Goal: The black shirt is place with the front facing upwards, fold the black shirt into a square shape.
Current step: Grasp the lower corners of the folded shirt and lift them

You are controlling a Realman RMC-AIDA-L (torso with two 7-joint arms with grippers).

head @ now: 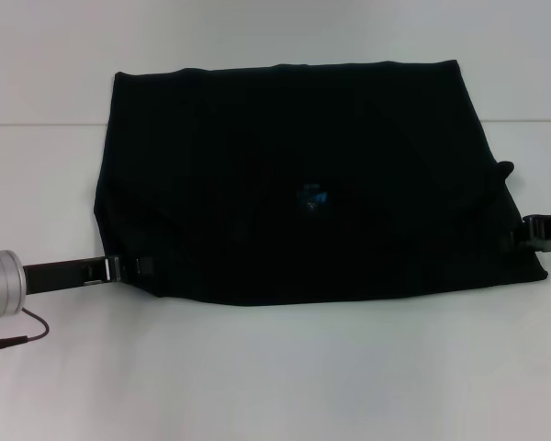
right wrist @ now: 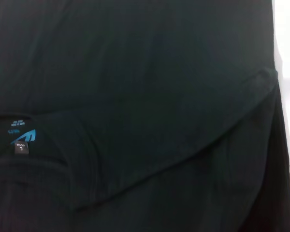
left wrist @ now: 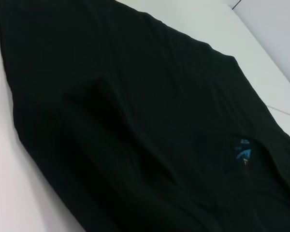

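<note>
Bare white table (head: 285, 377) fills the near foreground; beyond it the black shirt (head: 294, 175) lies spread across the middle of the work surface as a wide dark trapezoid, already doubled over once, with its blue neck label (head: 312, 196) showing near the centre. Left gripper (head: 119, 268) sits at the shirt's near left corner and right gripper (head: 523, 234) at its near right edge, both touching the cloth; whether either is clenched on fabric or released cannot be told. Wrist views show overlapping layers and a diagonal folded edge beside the label (right wrist: 21, 140). Judged step: between folds, the shape being still too wide for a square. The next move probably calls for a firm pinch of both side edges, carried inward evenly. No other objects appear; loose creases are the only hindrance.
</note>
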